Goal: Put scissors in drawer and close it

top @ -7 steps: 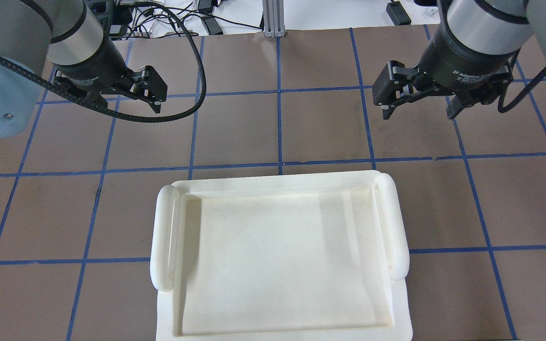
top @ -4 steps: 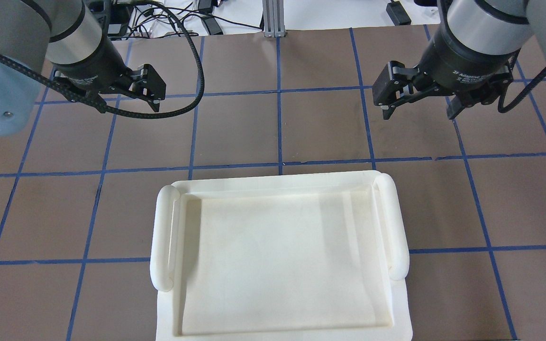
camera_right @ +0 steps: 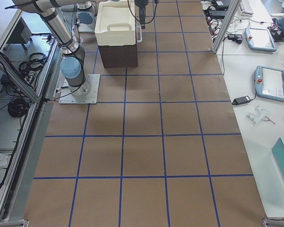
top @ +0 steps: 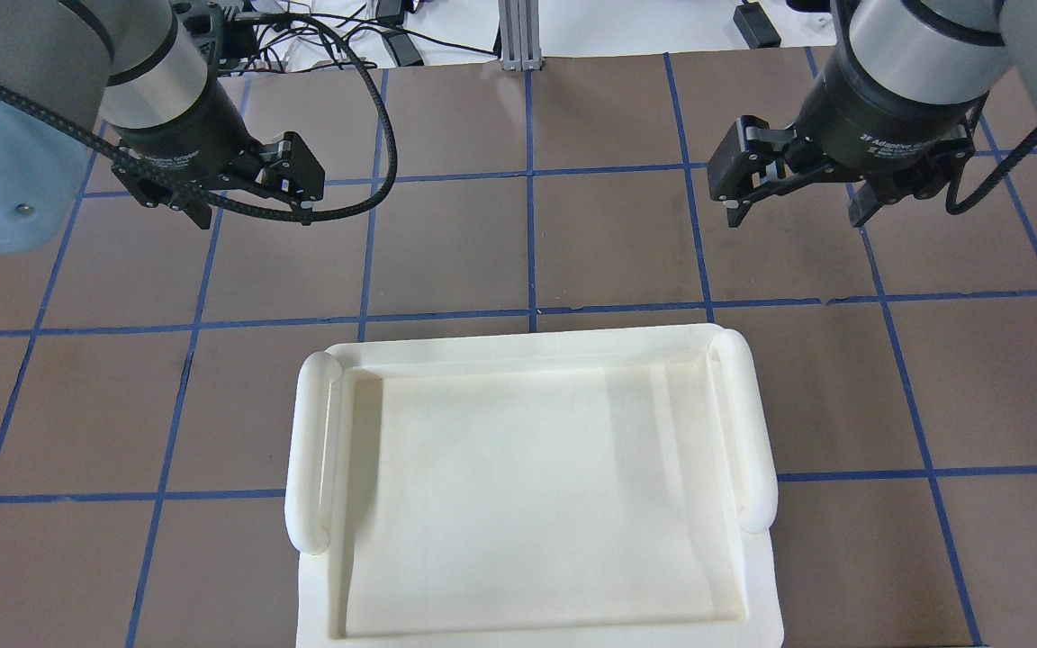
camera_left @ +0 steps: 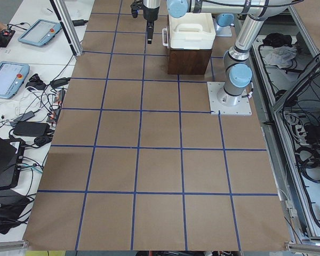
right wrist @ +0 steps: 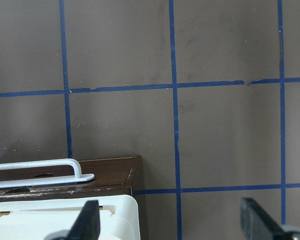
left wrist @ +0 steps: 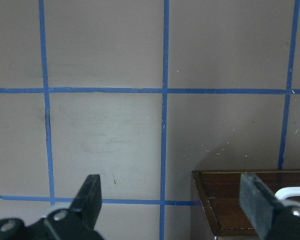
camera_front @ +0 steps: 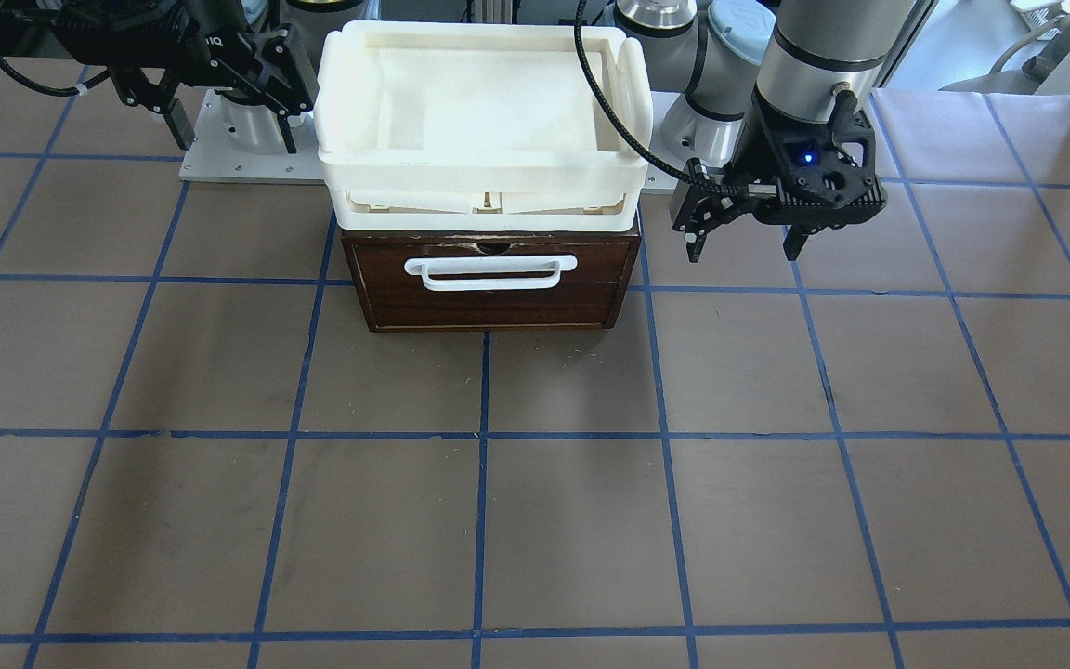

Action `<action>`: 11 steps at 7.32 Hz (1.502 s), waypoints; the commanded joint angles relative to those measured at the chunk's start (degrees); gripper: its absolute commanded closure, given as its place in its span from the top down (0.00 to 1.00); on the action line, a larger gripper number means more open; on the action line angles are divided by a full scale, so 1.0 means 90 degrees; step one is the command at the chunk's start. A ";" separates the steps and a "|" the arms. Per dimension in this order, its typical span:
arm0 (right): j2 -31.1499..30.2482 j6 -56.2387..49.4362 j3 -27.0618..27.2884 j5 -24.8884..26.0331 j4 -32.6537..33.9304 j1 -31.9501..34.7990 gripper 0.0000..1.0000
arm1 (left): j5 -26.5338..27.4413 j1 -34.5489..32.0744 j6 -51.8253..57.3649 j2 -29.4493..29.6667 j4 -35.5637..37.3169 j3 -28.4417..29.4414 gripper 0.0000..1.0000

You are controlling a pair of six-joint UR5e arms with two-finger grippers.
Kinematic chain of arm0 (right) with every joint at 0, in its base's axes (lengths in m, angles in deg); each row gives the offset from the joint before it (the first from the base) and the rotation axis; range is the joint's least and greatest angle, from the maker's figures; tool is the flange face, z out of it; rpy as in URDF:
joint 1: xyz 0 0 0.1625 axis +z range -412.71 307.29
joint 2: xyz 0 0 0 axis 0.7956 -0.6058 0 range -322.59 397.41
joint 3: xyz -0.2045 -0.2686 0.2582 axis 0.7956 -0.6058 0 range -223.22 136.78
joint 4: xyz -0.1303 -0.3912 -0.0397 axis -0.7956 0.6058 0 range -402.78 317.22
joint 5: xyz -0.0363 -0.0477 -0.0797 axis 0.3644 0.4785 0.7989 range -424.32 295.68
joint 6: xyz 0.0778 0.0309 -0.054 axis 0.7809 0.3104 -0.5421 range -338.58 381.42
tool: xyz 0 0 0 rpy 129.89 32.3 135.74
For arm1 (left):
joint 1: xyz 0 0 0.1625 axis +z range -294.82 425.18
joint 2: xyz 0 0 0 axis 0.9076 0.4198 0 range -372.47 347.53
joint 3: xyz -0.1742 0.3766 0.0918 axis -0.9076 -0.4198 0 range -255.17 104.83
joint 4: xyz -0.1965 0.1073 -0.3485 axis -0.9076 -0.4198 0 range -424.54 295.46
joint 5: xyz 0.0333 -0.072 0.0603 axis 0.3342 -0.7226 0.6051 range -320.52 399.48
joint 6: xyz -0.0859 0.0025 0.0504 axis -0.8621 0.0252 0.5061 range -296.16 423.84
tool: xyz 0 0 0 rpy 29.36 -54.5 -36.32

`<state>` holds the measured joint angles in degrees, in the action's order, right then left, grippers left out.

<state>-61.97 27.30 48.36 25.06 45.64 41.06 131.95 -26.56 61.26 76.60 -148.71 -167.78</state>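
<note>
1. On the operators' side of the drawer (camera_front: pixel 489 302), the bench (camera_front: pixel 498 520) showed only brown paper and blue tape lines. No scissors lay there in any view.
2. The drawer itself stood pushed in, its dark front flush and its white handle (camera_front: pixel 490 269) free of any grip. The scissors either lay inside it already or sat somewhere the cameras missed; the pictures did not settle which.
3. Level with the drawer's front and just off one end of it, the left jaws hung released above the bench, fingers (camera_front: pixel 695 228) spread wide with nothing between them. Compared with half a second before, they had barely moved. Their wrist camera caught the drawer's corner and one end of the handle at its lower right edge. If the scissors were still to go in, I judged this a pause before any approach to the handle. If they were already inside, nothing remained to do.
4. On top of the drawer sat a white tray (camera_front: pixel 484 177), and it held no scissors.
5. Farthest back, off the drawer's other end, the right jaws had not moved. They too were released, fingers (top: pixel 733 180) well apart and holding nothing, so the scissors' place relative to either jaws could not be told.
</note>
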 commanded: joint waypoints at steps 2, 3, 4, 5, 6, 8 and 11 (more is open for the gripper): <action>0.0007 0.0000 0.0000 0.0000 0.0000 0.0000 1.00 | -0.0001 -0.0002 0.0003 -0.0004 -0.0003 -0.0003 1.00; -0.0002 0.0000 0.0000 0.0000 0.0000 0.0000 1.00 | -0.0001 0.0007 0.0013 -0.0091 -0.0081 -0.0003 1.00; 0.0007 0.0000 0.0000 0.0000 0.0000 0.0000 1.00 | -0.0011 -0.0002 0.0013 -0.0053 -0.0149 -0.0003 1.00; 0.0007 0.0000 0.0000 0.0000 0.0000 0.0000 1.00 | -0.0001 -0.0012 0.0013 -0.0043 -0.0159 -0.0003 1.00; -0.0002 0.0000 0.0000 0.0000 0.0000 0.0000 1.00 | -0.0011 -0.0012 0.0013 -0.0033 -0.0159 -0.0003 1.00; -0.0002 0.0000 0.0000 0.0000 0.0000 0.0000 1.00 | -0.0021 -0.0012 0.0013 -0.0023 -0.0159 -0.0003 1.00; -0.0002 0.0000 0.0000 0.0000 0.0000 0.0000 1.00 | -0.0011 -0.0022 0.0013 -0.0023 -0.0169 -0.0003 1.00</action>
<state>-61.97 27.31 48.36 25.06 45.64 41.06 131.84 -26.74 61.38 76.38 -150.22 -167.84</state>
